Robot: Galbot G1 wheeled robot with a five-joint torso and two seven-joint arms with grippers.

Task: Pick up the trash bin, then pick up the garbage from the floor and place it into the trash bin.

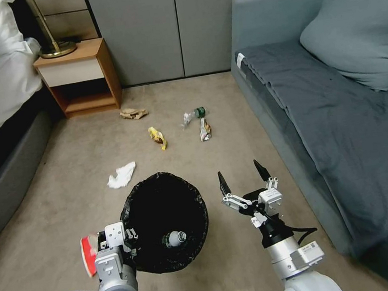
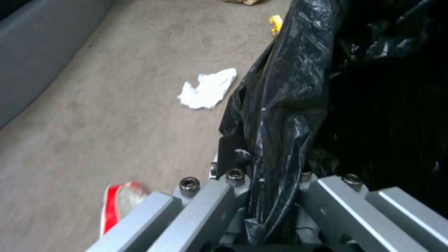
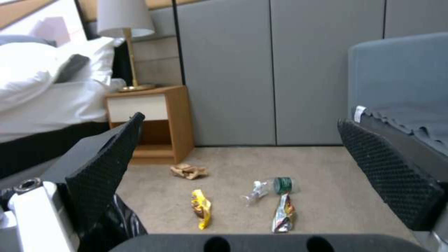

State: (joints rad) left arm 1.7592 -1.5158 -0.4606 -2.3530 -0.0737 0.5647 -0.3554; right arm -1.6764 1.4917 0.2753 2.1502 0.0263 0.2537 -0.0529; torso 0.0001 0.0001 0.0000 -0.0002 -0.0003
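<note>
The left gripper (image 1: 128, 234) has its fingers clenched on the near left rim of the round trash bin (image 1: 166, 221), whose crinkly black bag liner covers the rim and hides the bin's own wall. In the left wrist view the liner (image 2: 285, 105) bunches between the grey fingers (image 2: 205, 206), so their tips are buried in plastic. A small clear plastic bottle (image 1: 174, 238) lies at the bottom of the bin.

The right gripper (image 1: 241, 175) hovers just beside the bin on the sofa side, its black-tipped fingers (image 3: 110, 154) spread wide and holding nothing.

On the beige carpet lie a white tissue (image 1: 121, 175) near the bin, a yellow snack wrapper (image 1: 157, 137), a silver foil wrapper (image 1: 205, 129), a crushed clear bottle with a green label (image 1: 194, 115) and crumpled brown paper (image 1: 133, 113) near the wooden nightstand (image 1: 79, 77). A red-and-white flattened carton (image 1: 89, 254) is half hidden behind the left wrist.
</note>
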